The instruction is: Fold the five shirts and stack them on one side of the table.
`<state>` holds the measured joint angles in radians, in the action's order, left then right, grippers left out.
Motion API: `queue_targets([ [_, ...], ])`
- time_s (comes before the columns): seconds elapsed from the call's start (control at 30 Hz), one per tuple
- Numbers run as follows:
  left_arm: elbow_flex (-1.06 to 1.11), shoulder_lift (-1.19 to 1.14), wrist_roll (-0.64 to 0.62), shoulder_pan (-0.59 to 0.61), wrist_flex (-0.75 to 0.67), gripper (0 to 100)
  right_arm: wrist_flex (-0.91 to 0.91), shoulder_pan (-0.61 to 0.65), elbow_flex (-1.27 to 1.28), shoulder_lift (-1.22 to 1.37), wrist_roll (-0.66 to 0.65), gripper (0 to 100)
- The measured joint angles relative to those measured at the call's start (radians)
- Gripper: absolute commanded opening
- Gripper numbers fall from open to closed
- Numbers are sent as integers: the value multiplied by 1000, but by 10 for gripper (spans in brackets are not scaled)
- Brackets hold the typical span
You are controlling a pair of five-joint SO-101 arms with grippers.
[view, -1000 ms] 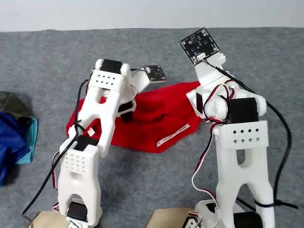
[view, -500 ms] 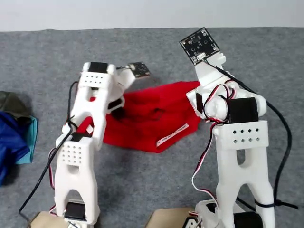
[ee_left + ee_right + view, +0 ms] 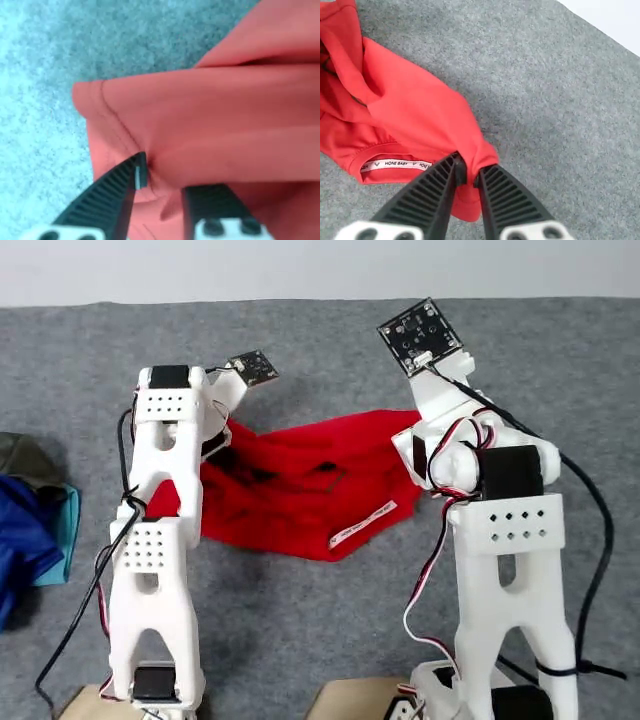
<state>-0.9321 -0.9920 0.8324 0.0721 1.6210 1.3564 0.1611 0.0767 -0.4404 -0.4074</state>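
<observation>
1. The red shirt (image 3: 300,495) lies crumpled on the grey table (image 3: 330,350), spread between the 2 arms at about mid-table.
2. The left gripper (image 3: 167,182) is closing on a fold of the red shirt near a hemmed edge. Cloth fills the gap between its 2 black ribbed fingers (image 3: 107,192) and bulges up over the tips.
3. In the left wrist view a hemmed corner of the shirt sticks out past 1 fingertip, over the grey table. The rest of the cloth runs off away from the fingers.
4. The right gripper (image 3: 468,175) is pinched tight on a small bunch at the shirt's edge. Its fingers (image 3: 432,192) nearly meet, with cloth squeezed between the tips and a bit of cloth past them on the near side.
5. In the right wrist view the collar with its white label (image 3: 395,164) lies just beside the held bunch. The body of the shirt spreads away from the fingers, on the table.
6. In the high view the left arm's wrist sits over the shirt's left end and the right arm's wrist over its right end, with loose folds between them. I cannot tell whether the held ends are off the table.
7. A pile of other shirts (image 3: 30,520) in dark blue, teal and olive sits at the table's left edge, well apart from the red shirt and both grippers.
</observation>
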Motion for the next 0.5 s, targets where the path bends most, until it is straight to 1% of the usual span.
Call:
queue_targets([
  [0.1,-37,-14,0,0,5,28,0,0,0,0,0,9],
  [0.2,-84,-14,5,0,31,12,0,0,0,0,0,9],
  [0.33,-216,-14,6,0,98,14,0,0,-6,0,0,9],
  [0.5,-368,-14,8,0,106,36,0,0,-32,0,0,9],
])
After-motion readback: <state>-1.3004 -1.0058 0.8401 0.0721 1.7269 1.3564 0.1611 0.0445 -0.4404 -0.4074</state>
